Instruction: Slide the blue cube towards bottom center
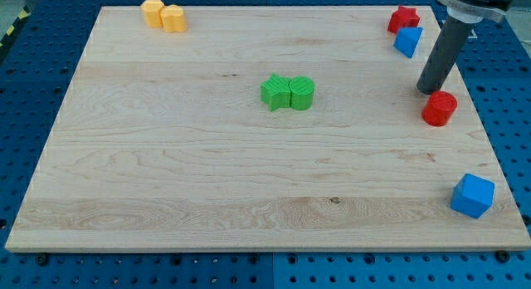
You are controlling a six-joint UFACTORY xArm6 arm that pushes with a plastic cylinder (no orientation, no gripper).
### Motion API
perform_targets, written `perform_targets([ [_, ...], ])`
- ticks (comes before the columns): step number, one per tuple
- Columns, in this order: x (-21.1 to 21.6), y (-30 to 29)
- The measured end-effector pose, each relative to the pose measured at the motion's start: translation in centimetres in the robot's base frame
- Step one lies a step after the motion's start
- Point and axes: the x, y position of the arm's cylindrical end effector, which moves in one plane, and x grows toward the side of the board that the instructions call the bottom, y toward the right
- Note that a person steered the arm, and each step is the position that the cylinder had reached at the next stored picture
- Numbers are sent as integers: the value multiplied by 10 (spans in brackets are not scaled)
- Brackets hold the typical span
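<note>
The blue cube (473,195) sits near the board's bottom right corner. My tip (426,91) is at the view's right, well above the cube, just up and left of a red cylinder (440,109). The tip touches no block that I can tell. The rod rises from the tip towards the view's top right.
A red star-shaped block (403,19) and a small blue block (408,41) lie at the top right. Two green blocks (288,92) touch near the board's middle. Two yellow blocks (163,14) sit at the top left. The wooden board (166,173) lies on a blue pegboard.
</note>
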Motion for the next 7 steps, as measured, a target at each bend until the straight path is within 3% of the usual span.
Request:
perform_targets([
  [2, 25, 82],
  [4, 158, 84],
  [7, 171, 78],
])
